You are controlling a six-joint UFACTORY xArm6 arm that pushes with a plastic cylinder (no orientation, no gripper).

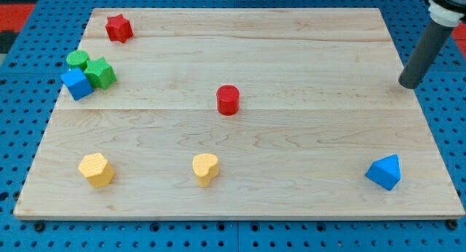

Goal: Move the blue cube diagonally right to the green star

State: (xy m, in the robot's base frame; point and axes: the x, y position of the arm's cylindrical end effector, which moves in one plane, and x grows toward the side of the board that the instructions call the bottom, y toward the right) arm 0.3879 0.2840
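The blue cube (76, 84) sits at the board's left edge, touching the green star (100, 73) on its right. A green cylinder (77, 60) sits just above them, touching the star. My tip (409, 84) is at the board's right edge, far from all of these blocks, with the dark rod rising to the view's top right.
A red star (119, 28) lies at the top left. A red cylinder (228, 100) stands near the middle. Two yellow blocks (96, 170) (205, 169) sit near the bottom edge. A blue triangular block (384, 172) is at the bottom right. The wooden board (306, 135) lies on blue pegboard.
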